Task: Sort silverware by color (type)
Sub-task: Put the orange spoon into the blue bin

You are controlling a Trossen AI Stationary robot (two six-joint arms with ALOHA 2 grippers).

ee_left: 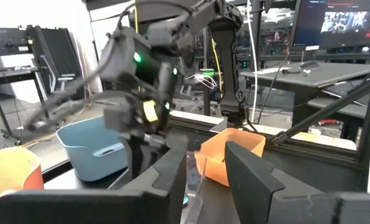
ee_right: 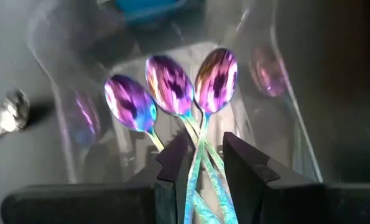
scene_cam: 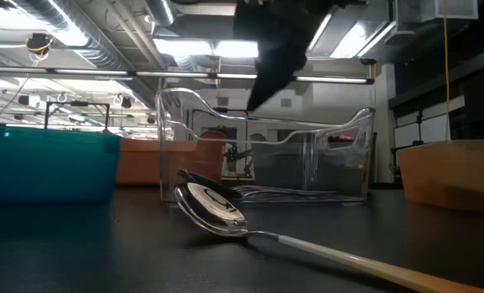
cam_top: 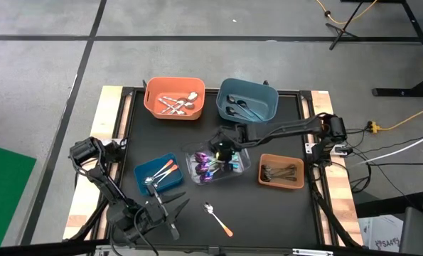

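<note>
Black table top (cam_top: 268, 206) on a wooden frame, grey floor around, workshop with ceiling lights behind. At 11 o'clock of table centre: orange bin (cam_top: 173, 97) with plain silver pieces (cam_top: 178, 104). At 1 o'clock: blue-grey bin (cam_top: 247, 99) with dark pieces (cam_top: 241, 108). Centre: clear bin (cam_top: 217, 163) with three iridescent purple-teal spoons (ee_right: 172, 84), bowls fanned side by side. At 4 o'clock: brown bin (cam_top: 281, 171) with dark silverware (cam_top: 278, 171). At 8 o'clock: small blue bin (cam_top: 158, 175) with orange-handled pieces (cam_top: 162, 171). At 6 o'clock, loose on table: orange-handled spoon (cam_top: 217, 218). Right gripper (ee_right: 200, 158) directly above clear bin, fingers narrowly parted, empty, spoon handles showing in the gap. Left gripper (cam_top: 165, 212) at 7 o'clock near front edge, fingers apart, empty.
</note>
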